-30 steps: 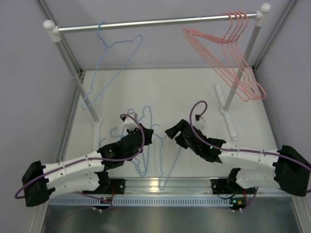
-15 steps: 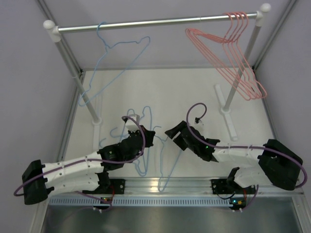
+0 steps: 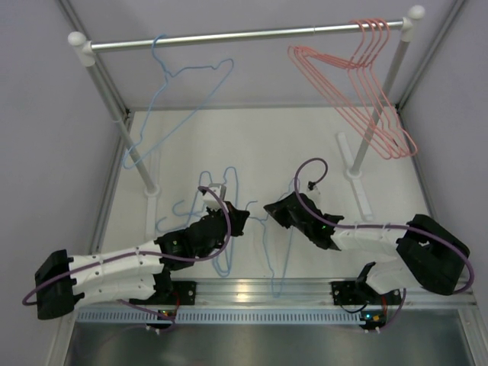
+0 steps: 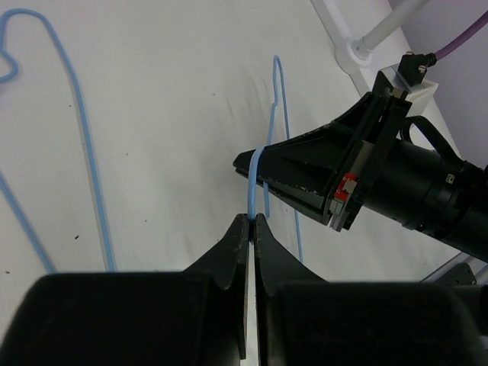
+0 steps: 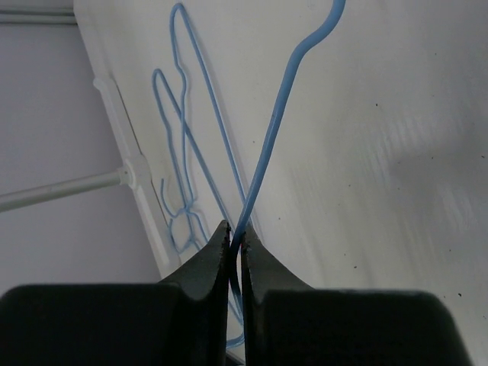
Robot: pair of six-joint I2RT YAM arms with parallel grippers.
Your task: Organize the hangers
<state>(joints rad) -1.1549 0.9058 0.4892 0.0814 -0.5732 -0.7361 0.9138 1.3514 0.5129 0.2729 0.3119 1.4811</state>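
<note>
The hangers (image 3: 372,42) stand part-sorted on the rail (image 3: 229,35). In the top view, the pink-red ones are bunched at the 1 o'clock end and one hung blue hanger (image 3: 200,67) sits alone at the 11 o'clock end. The loose blue hangers (image 4: 78,126) lie flat on the table (image 3: 290,145) near 7 o'clock. We judge the step in hand to be the pick-up of the held blue hanger (image 4: 253,183), gripped by both arms at once above the middle of the table. The left claw (image 4: 251,219) is pressed together on its wire. In the left wrist view the wire leaves the fingertips toward 12 o'clock and passes straight into the tip of the right claw (image 5: 235,229), which enters from 3 o'clock and pinches the same strand just beyond. In the right wrist view that strand runs from the pinched tips toward 1 o'clock. In the top view the rest of the frame trails toward 6 o'clock, below both claws. We judge that the next move calls for one claw to let go. The other can then lift the frame clear of the loose wires, turn its hook upward and carry it to the 11 o'clock end of the rail. We cannot tell which arm is to carry it.
</note>
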